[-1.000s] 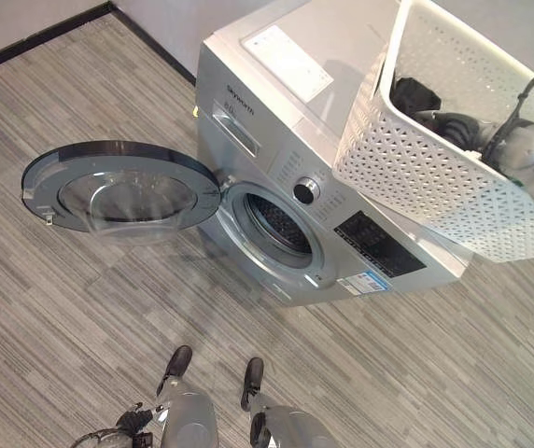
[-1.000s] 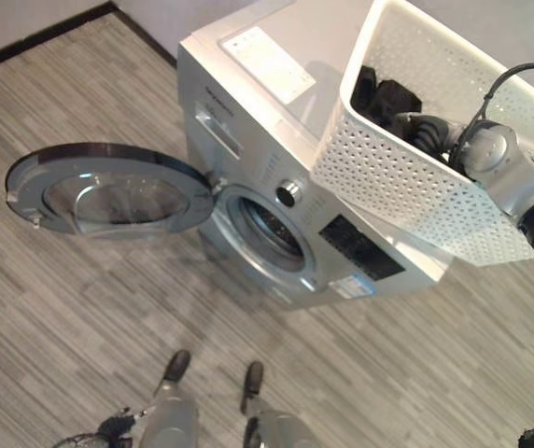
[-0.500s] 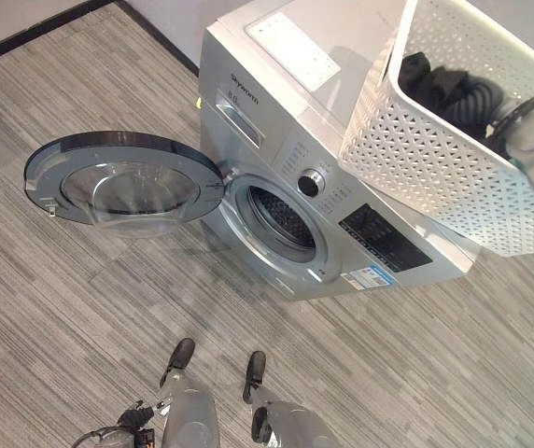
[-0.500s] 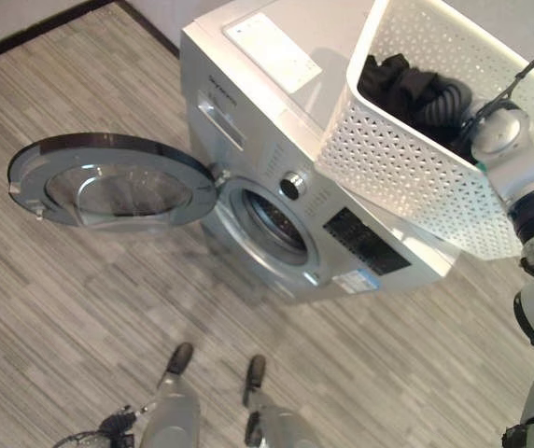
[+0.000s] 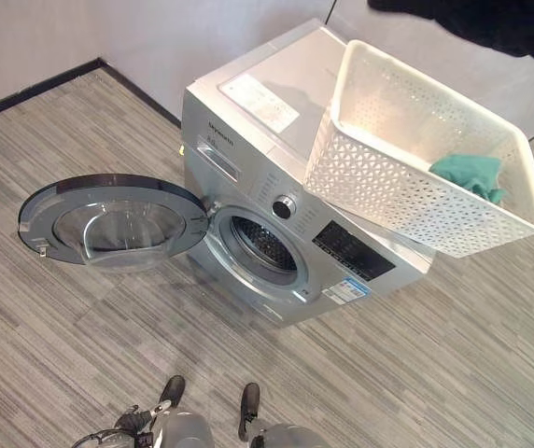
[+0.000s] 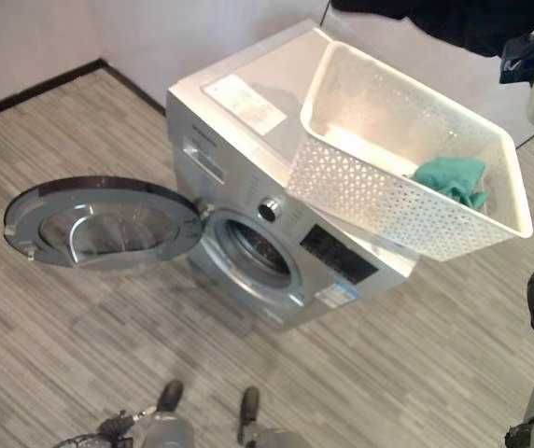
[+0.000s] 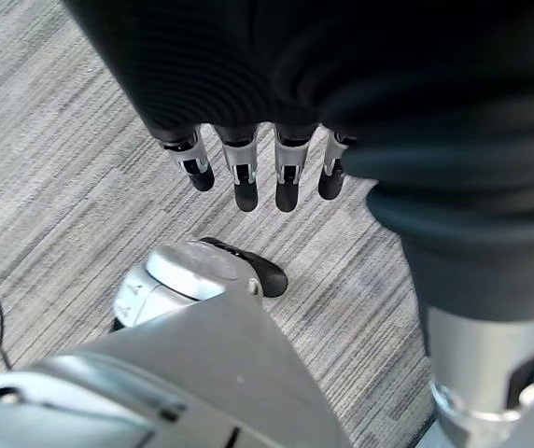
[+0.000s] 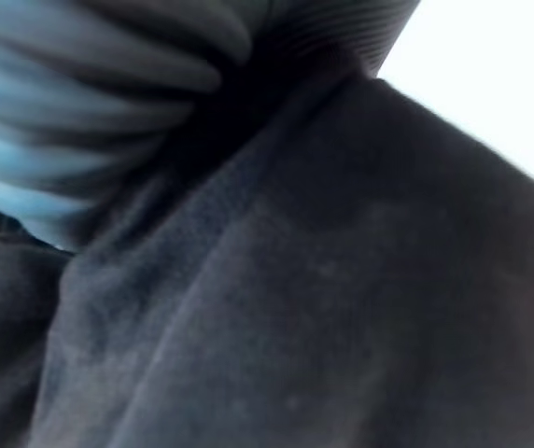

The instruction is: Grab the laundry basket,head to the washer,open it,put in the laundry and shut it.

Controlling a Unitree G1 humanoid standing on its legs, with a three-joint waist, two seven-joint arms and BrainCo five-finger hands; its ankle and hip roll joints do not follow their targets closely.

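The washer (image 5: 276, 187) stands on the striped grey floor (image 5: 80, 355) with its round door (image 5: 113, 219) swung wide to the robot's left, so the dark drum opening (image 5: 262, 247) is in plain sight. On the washer's top, toward its right end, sits the white laundry basket (image 5: 388, 187), tilted and jutting past the front edge above the control panel. Inside the basket a green cloth (image 5: 470, 174) lies bunched in the corner nearest the robot's right side. High above the basket, at the upper right, a dark garment (image 6: 454, 19) hangs in the air. From the right wrist camera that dark cloth (image 8: 323, 299) sits pressed right up against the ribbed cover of the right hand (image 8: 248, 37); its fingers are closed on the cloth, holding it up. The left hand (image 7: 258, 168) hangs low over the floor with its fingers straight and relaxed, holding nothing, well apart from the washer.
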